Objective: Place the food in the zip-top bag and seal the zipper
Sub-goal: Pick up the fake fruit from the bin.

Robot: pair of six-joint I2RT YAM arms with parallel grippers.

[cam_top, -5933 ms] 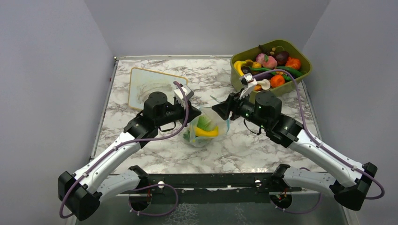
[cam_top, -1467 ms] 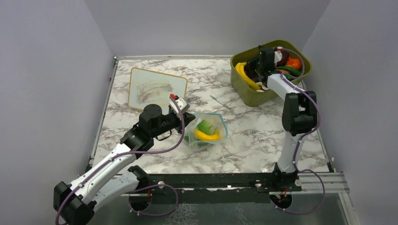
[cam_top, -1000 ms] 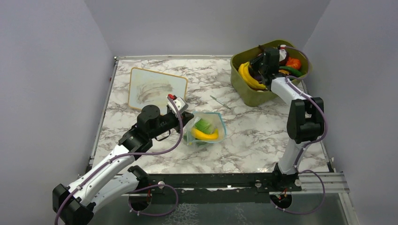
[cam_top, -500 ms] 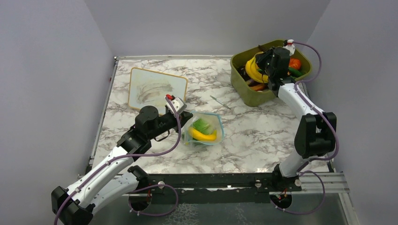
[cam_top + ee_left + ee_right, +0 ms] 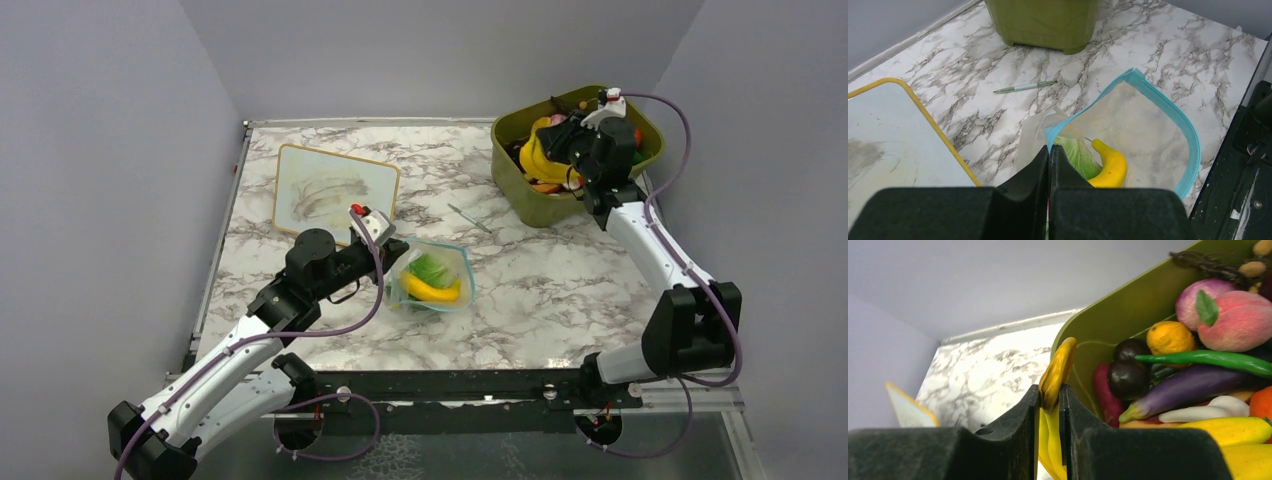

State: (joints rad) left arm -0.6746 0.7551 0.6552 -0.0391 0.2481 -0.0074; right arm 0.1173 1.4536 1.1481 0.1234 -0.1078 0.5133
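The clear zip-top bag point(image 5: 440, 285) lies open mid-table; its teal-blue zipper point(image 5: 1168, 107) rings the mouth. Inside lie a green lettuce point(image 5: 1075, 155) and a yellow banana point(image 5: 1110, 167). My left gripper point(image 5: 1048, 152) is shut on the bag's back-left rim and holds the mouth open; it shows in the top view point(image 5: 392, 250). My right gripper point(image 5: 1050, 395) is shut on a yellow banana bunch point(image 5: 1057, 372) and holds it lifted above the olive-green tub point(image 5: 520, 185) at the back right, seen from above point(image 5: 545, 155).
The tub holds more toy produce: a peach point(image 5: 1243, 320), a purple eggplant point(image 5: 1183, 387), a green pepper point(image 5: 1208, 359), an orange piece point(image 5: 1168, 337). A wood-framed white board point(image 5: 335, 190) lies back left. A green pen point(image 5: 468, 218) lies between bag and tub.
My right arm went from the bag to the tub, took hold of the banana bunch and has lifted it. My left gripper keeps its hold on the bag rim, drawn slightly toward the near left.
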